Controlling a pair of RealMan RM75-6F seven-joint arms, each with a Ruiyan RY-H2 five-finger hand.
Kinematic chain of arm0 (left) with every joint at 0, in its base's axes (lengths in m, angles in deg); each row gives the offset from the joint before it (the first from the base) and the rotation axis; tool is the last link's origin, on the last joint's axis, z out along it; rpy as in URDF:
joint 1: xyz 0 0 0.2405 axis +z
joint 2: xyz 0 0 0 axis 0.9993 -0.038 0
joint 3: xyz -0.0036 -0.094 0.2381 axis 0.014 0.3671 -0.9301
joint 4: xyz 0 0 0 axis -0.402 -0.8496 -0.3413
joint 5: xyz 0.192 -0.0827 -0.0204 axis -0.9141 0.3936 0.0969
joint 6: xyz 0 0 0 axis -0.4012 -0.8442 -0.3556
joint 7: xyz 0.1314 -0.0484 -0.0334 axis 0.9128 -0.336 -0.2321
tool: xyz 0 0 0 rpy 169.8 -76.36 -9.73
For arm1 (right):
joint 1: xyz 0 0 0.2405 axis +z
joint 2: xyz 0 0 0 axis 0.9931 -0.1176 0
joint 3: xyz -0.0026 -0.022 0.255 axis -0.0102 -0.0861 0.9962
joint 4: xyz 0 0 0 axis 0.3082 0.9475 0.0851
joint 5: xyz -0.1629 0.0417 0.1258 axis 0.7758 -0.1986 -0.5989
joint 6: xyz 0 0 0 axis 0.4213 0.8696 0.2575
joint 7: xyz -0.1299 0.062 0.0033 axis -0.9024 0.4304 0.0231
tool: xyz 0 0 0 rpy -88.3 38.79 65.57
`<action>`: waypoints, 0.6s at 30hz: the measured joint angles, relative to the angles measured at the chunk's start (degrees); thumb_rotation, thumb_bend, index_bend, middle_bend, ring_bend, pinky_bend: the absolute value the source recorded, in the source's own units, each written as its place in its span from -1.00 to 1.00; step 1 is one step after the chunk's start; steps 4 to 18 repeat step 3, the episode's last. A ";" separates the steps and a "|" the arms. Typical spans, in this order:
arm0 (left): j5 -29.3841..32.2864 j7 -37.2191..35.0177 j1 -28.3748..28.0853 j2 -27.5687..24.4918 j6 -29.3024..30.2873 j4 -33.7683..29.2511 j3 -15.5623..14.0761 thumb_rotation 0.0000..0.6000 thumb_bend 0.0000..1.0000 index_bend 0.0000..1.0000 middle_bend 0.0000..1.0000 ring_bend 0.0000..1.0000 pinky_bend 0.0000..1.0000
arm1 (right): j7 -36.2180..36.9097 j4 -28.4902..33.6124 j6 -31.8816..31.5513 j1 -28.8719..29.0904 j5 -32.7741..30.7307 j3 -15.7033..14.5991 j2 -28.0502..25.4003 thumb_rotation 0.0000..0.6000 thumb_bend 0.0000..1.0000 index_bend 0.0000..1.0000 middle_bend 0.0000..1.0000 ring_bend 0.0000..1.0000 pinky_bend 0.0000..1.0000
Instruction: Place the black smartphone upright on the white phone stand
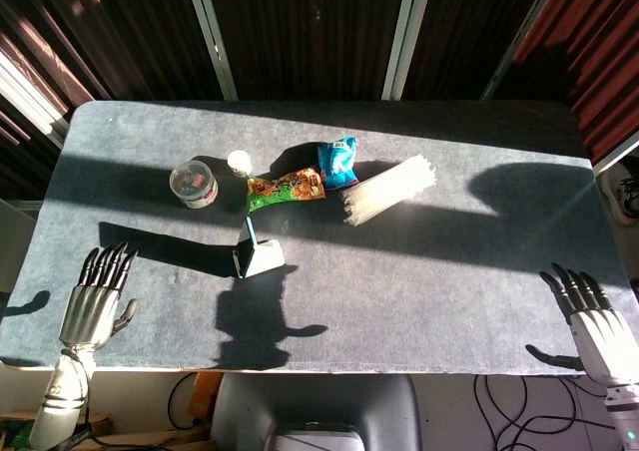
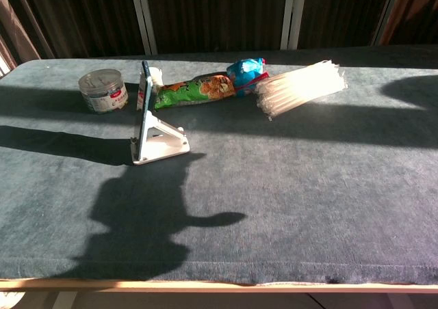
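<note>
Now smartphone (image 2: pixel 144 93) stands well apart from left hand (image 1: pixel 95 299).

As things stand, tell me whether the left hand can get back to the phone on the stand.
Probably yes. The left hand lies open near the table's front left corner, and only bare table lies between it and the phone on the white stand. The round tub sits off to the side.

On the table (image 2: pixel 308 186): one phone stand (image 2: pixel 161 141) bearing one smartphone (image 2: pixel 145 97). Beyond the stand: two snack packets (image 2: pixel 195 90), two small tubs (image 2: pixel 102 90), one bundle of straws (image 2: pixel 301 85).
</note>
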 measured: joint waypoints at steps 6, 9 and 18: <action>0.65 2.67 1.89 -2.43 0.53 -3.16 -0.44 1.00 -0.32 -1.00 -1.00 -1.00 -1.00 | -0.58 0.19 0.39 0.23 -0.11 0.03 0.25 1.00 -0.64 -1.00 -1.00 -1.00 -1.00; 0.65 2.67 1.89 -2.43 0.53 -3.16 -0.44 1.00 -0.32 -1.00 -1.00 -1.00 -1.00 | -0.58 0.19 0.39 0.23 -0.11 0.03 0.25 1.00 -0.64 -1.00 -1.00 -1.00 -1.00; 0.65 2.67 1.89 -2.43 0.53 -3.16 -0.44 1.00 -0.32 -1.00 -1.00 -1.00 -1.00 | -0.58 0.19 0.39 0.23 -0.11 0.03 0.25 1.00 -0.64 -1.00 -1.00 -1.00 -1.00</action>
